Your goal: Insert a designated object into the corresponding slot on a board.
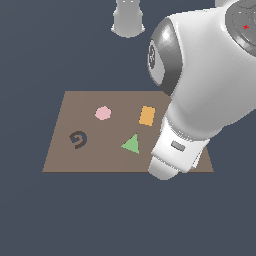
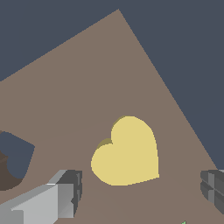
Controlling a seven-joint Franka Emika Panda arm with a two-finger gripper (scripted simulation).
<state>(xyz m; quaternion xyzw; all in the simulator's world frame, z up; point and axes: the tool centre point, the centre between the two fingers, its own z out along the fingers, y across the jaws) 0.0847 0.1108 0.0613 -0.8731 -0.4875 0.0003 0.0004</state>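
Note:
The pale-yellow heart block lies flat on the brown board, near one of its edges. My gripper is open and empty above it, with one finger on each side and the heart just beyond the fingertips. A dark cutout, only partly in view, is sunk into the board close to the heart; I take it for the heart slot. In the exterior view the arm covers the board's right part, hiding the heart and the slot.
On the board lie a pink hexagon, an orange rectangle, a green triangle and a dark spiral cutout. The robot base stands behind the board. Dark floor surrounds the board.

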